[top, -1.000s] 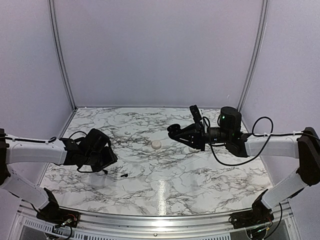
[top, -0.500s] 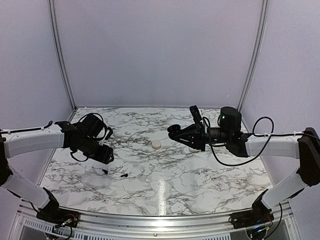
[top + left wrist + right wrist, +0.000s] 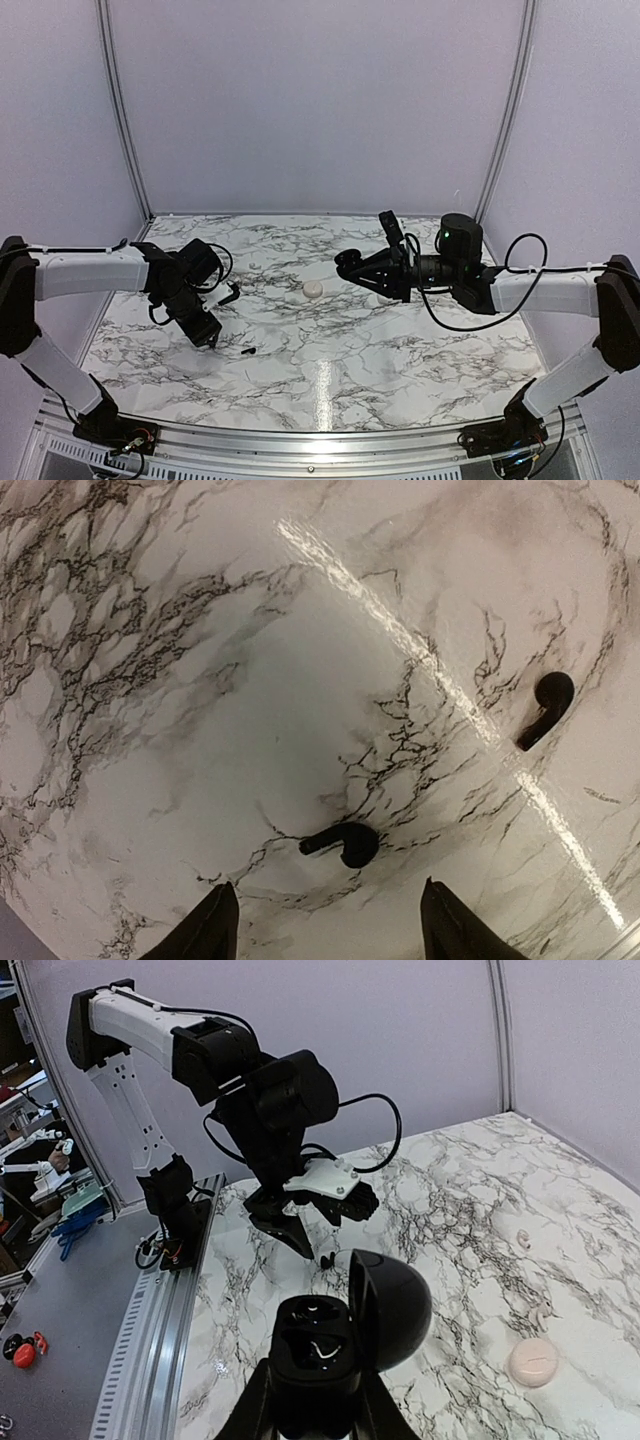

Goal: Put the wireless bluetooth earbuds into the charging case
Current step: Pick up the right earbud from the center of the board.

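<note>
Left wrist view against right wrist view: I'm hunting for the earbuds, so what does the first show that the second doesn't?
Only left wrist: the nearer earbud lying on the table just ahead of the open left tool, and the second earbud farther right. Only right wrist: the closed cream-white charging case, and a black case, lid open, gripped by the right tool. Shared: the marble table and the left tool.
</note>
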Controlling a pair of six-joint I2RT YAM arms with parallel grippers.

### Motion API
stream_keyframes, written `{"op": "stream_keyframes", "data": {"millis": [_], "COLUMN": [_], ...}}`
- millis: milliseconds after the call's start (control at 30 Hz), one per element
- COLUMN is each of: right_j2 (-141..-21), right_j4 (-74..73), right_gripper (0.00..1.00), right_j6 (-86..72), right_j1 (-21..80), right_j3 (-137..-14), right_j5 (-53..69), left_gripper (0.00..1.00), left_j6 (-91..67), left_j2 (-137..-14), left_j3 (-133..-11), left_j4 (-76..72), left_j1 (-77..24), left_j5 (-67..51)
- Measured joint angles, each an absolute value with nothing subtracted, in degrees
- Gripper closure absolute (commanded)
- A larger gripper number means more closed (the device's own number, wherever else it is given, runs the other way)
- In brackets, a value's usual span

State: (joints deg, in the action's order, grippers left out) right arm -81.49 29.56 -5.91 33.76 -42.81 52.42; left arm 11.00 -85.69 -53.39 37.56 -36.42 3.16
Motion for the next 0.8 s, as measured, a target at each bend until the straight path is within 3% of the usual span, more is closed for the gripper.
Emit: {"op": "stream_keyframes", "data": {"millis": [800], "right_j2": [-83.13], "right_j4": [29.98], "right_gripper": [1.00], "right_j6": [-6.83], "right_j1": [33.74], "right_j3": [-42.81], "right_j5": [53.10], "left_gripper": [0.48], "left_j6": [17.39], "left_j2": [-98.80], "left_j3": [-58.61], "left_j4": [38.96], "left_j1": [-37.58], "left_j5": [11.25]}}
